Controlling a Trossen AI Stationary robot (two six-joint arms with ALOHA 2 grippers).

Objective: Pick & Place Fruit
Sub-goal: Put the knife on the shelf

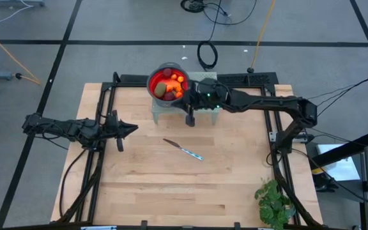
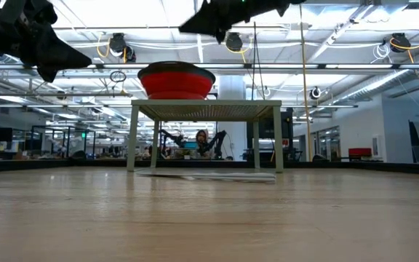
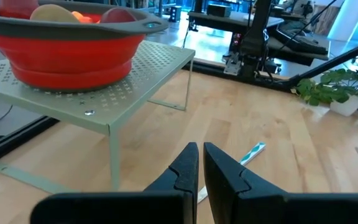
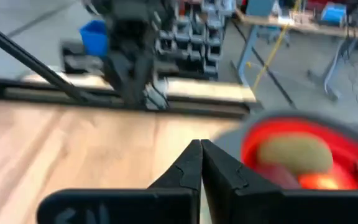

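Near the worktop's (image 1: 171, 185) middle, a thin silver knife (image 1: 184, 149) with a pale blue handle, lying flat and apart from everything else. At the front right corner, a green leafy plant (image 1: 275, 203). Against the far edge, a pale perforated metal stand (image 3: 135, 74) on thin legs, carrying a red bowl (image 1: 154, 82) with a grey rim on its left part. Inside the bowl, the fruit (image 1: 170, 85): small orange pieces, an olive-brown oval, dark red rounds, heaped together. Just beside the bowl, over the stand's front edge, the right gripper (image 1: 190, 117), clenched on nothing, fingers pressed together. Well apart, raised over the left side of the worktop and aimed toward the stand, the left gripper (image 1: 130, 128), likewise clenched and holding nothing
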